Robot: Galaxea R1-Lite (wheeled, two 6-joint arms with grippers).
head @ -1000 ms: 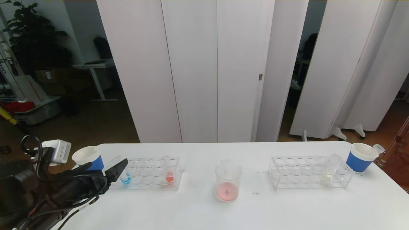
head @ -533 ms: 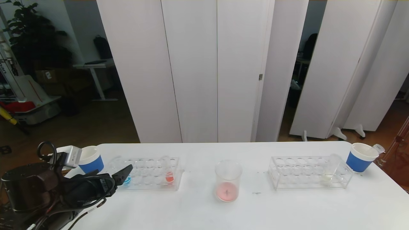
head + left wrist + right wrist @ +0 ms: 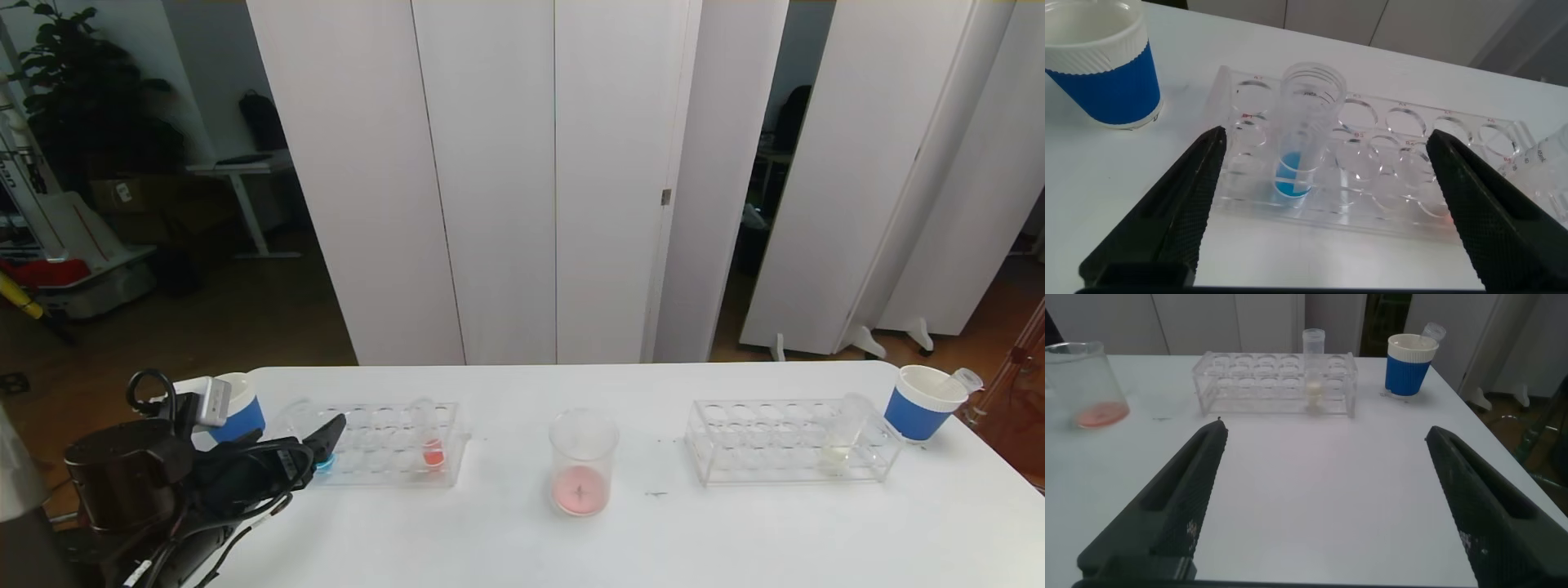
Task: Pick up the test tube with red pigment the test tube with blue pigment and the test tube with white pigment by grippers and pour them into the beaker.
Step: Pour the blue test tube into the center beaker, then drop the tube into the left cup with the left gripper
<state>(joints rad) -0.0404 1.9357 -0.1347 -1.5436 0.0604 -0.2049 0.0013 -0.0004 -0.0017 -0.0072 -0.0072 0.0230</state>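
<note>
A: OK, head view first?
B: Left gripper point(image 3: 326, 437) sits lower left of frame, tips at the left end of the left rack point(image 3: 384, 445), right by the test tube with blue pigment point(image 3: 323, 462). That tube stands upright in the rack, blue at the bottom. A red-pigment tube point(image 3: 429, 445) stands further right in the same rack. Blue cup point(image 3: 237, 412) behind the gripper.
A: Beaker?
B: The beaker point(image 3: 581, 461) is centre frame on the desk point(image 3: 735, 531), pinkish liquid in its base. Right rack point(image 3: 788, 441) holds the test tube with white pigment point(image 3: 841, 441), tilted slightly. Second blue cup point(image 3: 921, 404) far right.
A: Left wrist?
B: Jaws wide apart, one finger at each side of the frame, blue tube point(image 3: 1302, 135) centred between them, nothing touching it.
A: Right wrist?
B: Right gripper point(image 3: 1327, 498) low over bare desk, jaws apart, holding nothing. White tube point(image 3: 1313, 367) in its rack upper centre, beaker point(image 3: 1082, 384) upper left. Right arm isn't visible in the head view.
</note>
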